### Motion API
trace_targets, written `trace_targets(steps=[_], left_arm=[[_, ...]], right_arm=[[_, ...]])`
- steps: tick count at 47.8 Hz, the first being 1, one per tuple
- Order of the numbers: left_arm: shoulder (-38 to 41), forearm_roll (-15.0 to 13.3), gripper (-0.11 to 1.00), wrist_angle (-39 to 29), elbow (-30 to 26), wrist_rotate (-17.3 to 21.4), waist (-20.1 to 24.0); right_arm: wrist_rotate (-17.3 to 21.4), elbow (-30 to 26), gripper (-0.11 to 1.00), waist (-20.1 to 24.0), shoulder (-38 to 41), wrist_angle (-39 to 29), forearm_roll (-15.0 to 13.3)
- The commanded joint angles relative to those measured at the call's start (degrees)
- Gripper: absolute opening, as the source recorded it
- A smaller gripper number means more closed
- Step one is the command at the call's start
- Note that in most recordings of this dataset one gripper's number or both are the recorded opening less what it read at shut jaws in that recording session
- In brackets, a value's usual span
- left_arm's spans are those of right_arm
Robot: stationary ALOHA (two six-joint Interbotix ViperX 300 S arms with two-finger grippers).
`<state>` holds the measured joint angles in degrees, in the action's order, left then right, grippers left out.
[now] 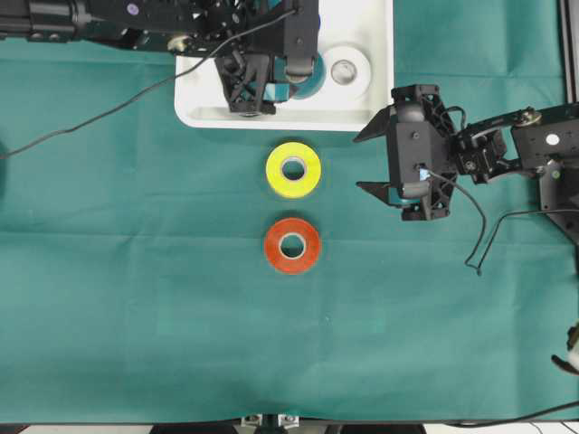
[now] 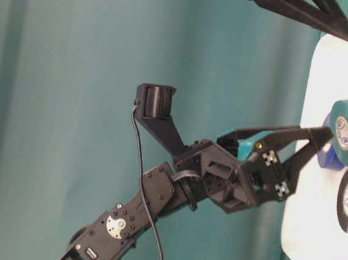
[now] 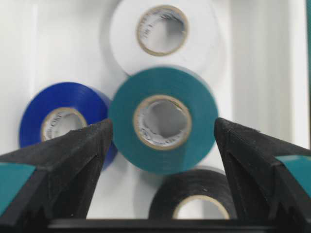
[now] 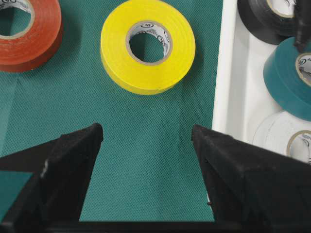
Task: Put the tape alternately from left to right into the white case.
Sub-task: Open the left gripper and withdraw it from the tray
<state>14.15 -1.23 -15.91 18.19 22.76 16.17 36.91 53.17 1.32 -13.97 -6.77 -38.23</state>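
The white case [image 1: 375,108] sits at the far edge of the green tabletop [image 1: 136,271] in the overhead view, and four rolls of tape lie inside it. In the left wrist view the teal roll [image 3: 163,120] rests partly on top of the others: it overlaps the blue roll [image 3: 58,119] on one side, the white roll [image 3: 163,34] beyond it and the black roll [image 3: 194,196] nearer the camera. The left tool [image 3: 163,141] hangs over the case with its jaws spread wide, one fingertip on each side of the teal roll right at its edges, but it has hold of nothing. The table-level view shows the same: the two black fingers [image 2: 307,137] reach over the rim of the case toward the teal roll without pinching it.

Two rolls lie outside on the cloth, just in front of the case: the yellow roll [image 1: 293,169] nearer the rim and the orange-red roll [image 1: 292,245] beyond it, close together but not touching. Both lie flat with their cores facing up.

The right tool [image 1: 373,161] hovers to the right of the yellow roll, apart from it, over bare cloth. Its jaws stand wide apart and nothing is between them; in the right wrist view only green cloth shows between the fingertips [image 4: 80,141], with the yellow roll ahead and the case rim off to one side
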Motion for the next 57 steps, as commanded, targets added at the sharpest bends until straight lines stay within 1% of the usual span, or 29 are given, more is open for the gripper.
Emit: trace_targets(steps=[1,26,40,57], left_arm=[[-3.34,-0.09,0.86,0.18,0.88,-0.18,-0.53],[-10.28,-0.18,0.85,0.18,10.37,-0.70,-4.39],[-12.66,-0.26,0.85,0.18,14.06,-4.22,-6.68],[-15.91,-0.26,0.85,0.18,18.19,-8.35,-10.46]], right_arm=[[0.26,-0.35,0.81,0.18,-0.53,0.35,0.00],[0.26,-0.35,0.81,0.26,-0.53,0.35,0.00],[0.18,-0.35,0.81,0.18,-0.53,0.44,0.09],[0.26,-0.35,0.81,0.26,-0.53,0.44,0.09]])
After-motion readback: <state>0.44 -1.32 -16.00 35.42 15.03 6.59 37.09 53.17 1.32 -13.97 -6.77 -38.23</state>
